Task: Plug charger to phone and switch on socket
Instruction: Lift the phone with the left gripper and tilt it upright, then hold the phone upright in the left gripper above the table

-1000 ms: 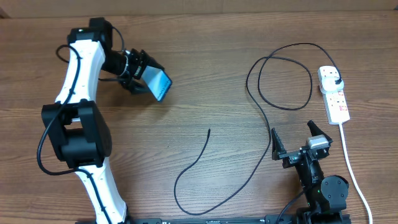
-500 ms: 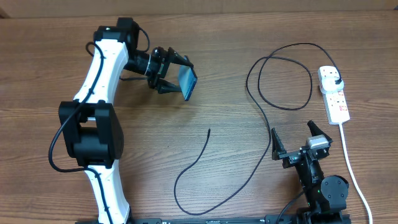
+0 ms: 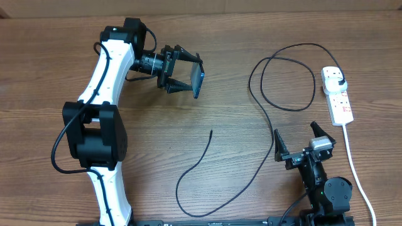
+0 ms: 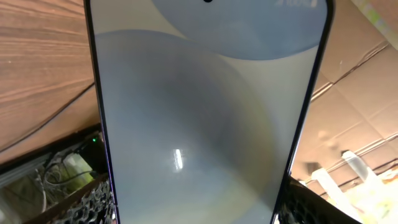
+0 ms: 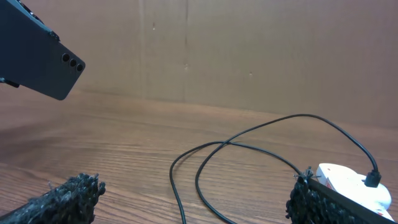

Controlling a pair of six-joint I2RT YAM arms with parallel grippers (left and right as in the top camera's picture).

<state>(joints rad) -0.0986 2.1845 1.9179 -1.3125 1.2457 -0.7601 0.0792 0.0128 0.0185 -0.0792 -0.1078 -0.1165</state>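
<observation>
A wood-grain counter in warm brown fills the overhead view, its planks running side to side. Behind its far edge stands a plain brown wall like cardboard, creased vertically, evenly lit without hard shadows.

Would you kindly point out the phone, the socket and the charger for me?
phone (image 3: pixel 198 81), overhead view, middle of its tilted blue face.
socket (image 3: pixel 339 100), overhead view, middle of the white strip's body.
charger (image 3: pixel 210 135), overhead view, on the cable just behind its loose tip.
</observation>
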